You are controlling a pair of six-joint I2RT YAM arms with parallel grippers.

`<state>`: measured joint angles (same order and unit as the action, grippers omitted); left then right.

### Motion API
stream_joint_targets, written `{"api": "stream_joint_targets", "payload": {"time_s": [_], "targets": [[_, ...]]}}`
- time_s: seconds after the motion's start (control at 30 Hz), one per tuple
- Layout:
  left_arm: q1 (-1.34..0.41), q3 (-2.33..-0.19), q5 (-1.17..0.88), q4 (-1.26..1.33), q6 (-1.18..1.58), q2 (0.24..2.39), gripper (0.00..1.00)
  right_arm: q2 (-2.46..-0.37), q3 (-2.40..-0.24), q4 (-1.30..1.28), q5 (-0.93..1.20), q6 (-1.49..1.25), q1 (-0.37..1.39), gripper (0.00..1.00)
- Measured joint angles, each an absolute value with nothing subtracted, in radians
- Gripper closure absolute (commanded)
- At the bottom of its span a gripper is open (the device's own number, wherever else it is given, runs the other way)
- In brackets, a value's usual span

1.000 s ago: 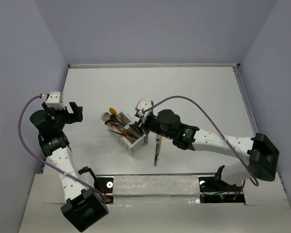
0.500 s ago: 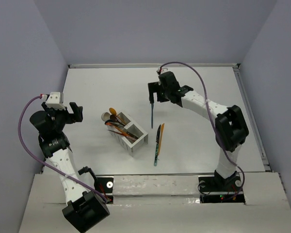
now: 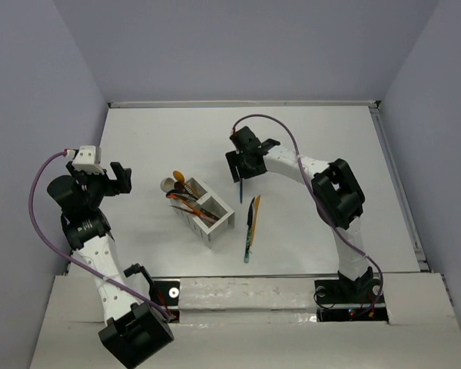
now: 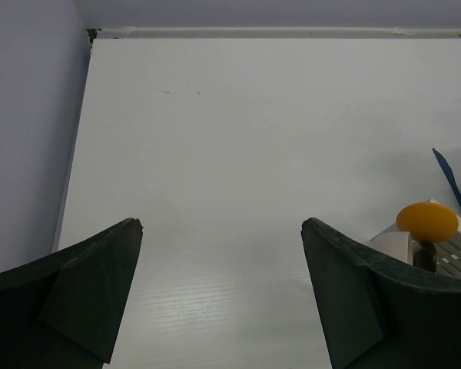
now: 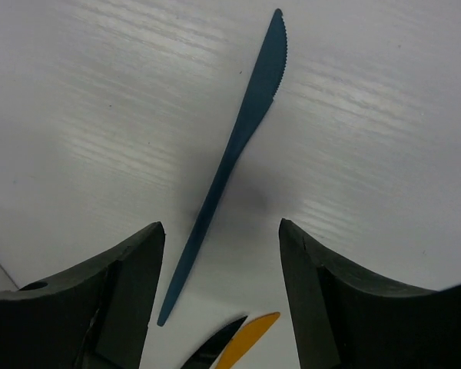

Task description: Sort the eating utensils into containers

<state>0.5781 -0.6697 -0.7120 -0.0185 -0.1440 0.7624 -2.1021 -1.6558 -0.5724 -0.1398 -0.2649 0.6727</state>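
Right wrist view first: the blue knife (image 5: 232, 150) lies flat on the white, faintly wood-grained tabletop (image 5: 384, 115). It's a slim matte plastic sliver, serrated along one edge near its pointed tip. The right gripper (image 5: 220, 231) hangs over the handle end, its dark wedge-shaped fingers (image 5: 107, 300) spread wide and touching nothing.

Over to the top external camera: that knife (image 3: 240, 187) sits just beyond the container's right end, apart from it. The container (image 3: 203, 209) is a pale rectangular box with slotted walls and two square wells. Its left well holds bundled utensils (image 3: 186, 202) in orange, red and dark brown, and a round orange spoon bowl (image 3: 178, 176) pokes out past the rim. Just right of the container, a loose pair (image 3: 251, 225), one orange and one teal-handled, lies side by side. Well left of the container, the left gripper (image 3: 123, 178) is parted too, holding nothing.
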Motion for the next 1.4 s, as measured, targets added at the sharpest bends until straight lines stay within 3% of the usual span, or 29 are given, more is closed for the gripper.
{"api": "stream_joint_targets", "payload": {"time_s": [0.17,0.27,0.33,0.53,0.93,1.07,1.17,1.3,1.4], "targets": [[0.578,-0.670,-0.715,-0.019,-0.144,0.762,0.04,-2.191,-1.708,-0.610,-0.177,-0.263,0.690,0.42],[0.578,-0.670,-0.715,-0.019,-0.144,0.762,0.04,-2.221,-1.757,-0.638,-0.202,-0.262,0.695,0.60],[0.578,-0.670,-0.715,-0.018,-0.144,0.762,0.04,-2.243,-1.794,-0.656,-0.222,-0.264,0.697,0.80],[0.578,-0.670,-0.715,-0.018,-0.144,0.759,0.04,-2.247,-1.799,-0.676,-0.263,-0.266,0.701,1.00],[0.578,-0.670,-0.717,-0.013,-0.144,0.745,0.03,-2.205,-1.761,-0.654,-0.250,-0.233,0.655,1.00],[0.578,-0.670,-0.719,-0.010,-0.144,0.743,0.03,-1.998,-1.582,-0.559,-0.238,-0.180,0.641,1.00],[0.578,-0.670,-0.720,-0.008,-0.144,0.743,0.03,-1.711,-1.415,-0.363,-0.263,-0.115,0.681,1.00],[0.578,-0.670,-0.722,-0.004,-0.144,0.743,0.03,-1.409,-1.246,-0.036,-0.268,0.021,0.886,1.00],[0.578,-0.670,-0.721,-0.004,-0.144,0.743,0.03,-1.334,-1.182,0.168,-0.205,0.088,1.042,1.00]]}}
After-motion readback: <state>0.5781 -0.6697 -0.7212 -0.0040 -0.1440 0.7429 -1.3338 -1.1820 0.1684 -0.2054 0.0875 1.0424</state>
